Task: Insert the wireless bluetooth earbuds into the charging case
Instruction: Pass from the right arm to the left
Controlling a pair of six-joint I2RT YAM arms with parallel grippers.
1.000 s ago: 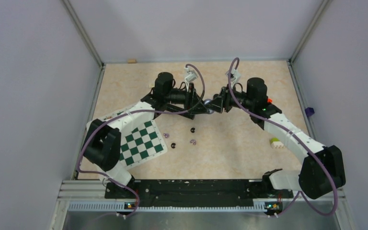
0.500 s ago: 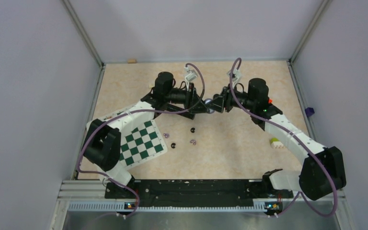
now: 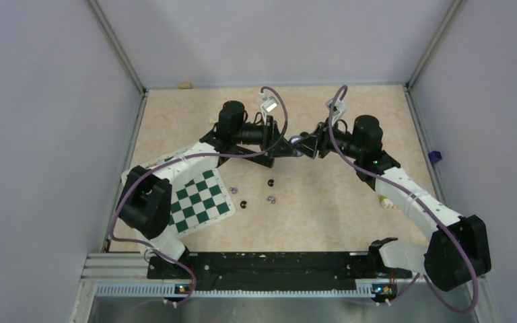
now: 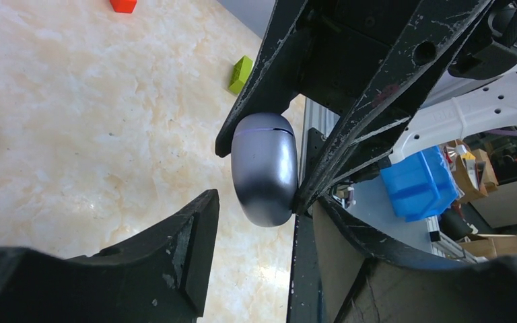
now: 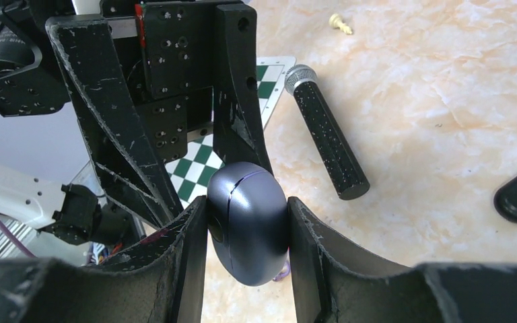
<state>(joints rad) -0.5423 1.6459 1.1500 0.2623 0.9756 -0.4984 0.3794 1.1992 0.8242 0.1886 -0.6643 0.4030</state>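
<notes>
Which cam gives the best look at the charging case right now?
Right wrist: the charging case fills centre frame, closed, seam visible, clamped in the right tool. Left wrist shows the case side-on, its edges partly hidden by fingers. Top external shows it only as a grey speck between the arms.

You have charging case (image 5: 249,229): smooth grey-violet metallic egg, lid shut, thin seam line curving across one end. Pinched on broad sides between fingers of right gripper (image 5: 248,205), held clear of table (image 3: 336,202).

In top view, case sits at 1 o'clock from earbud group, well apart.

Your four earbuds lie loose on table, none in case:
- purple earbud (image 3: 234,191) at 9 o'clock of group
- black earbud (image 3: 270,182) at 2 o'clock
- second black earbud (image 3: 244,204) at 7 o'clock
- second purple earbud (image 3: 270,199) at 4 o'clock, near first black one
</notes>
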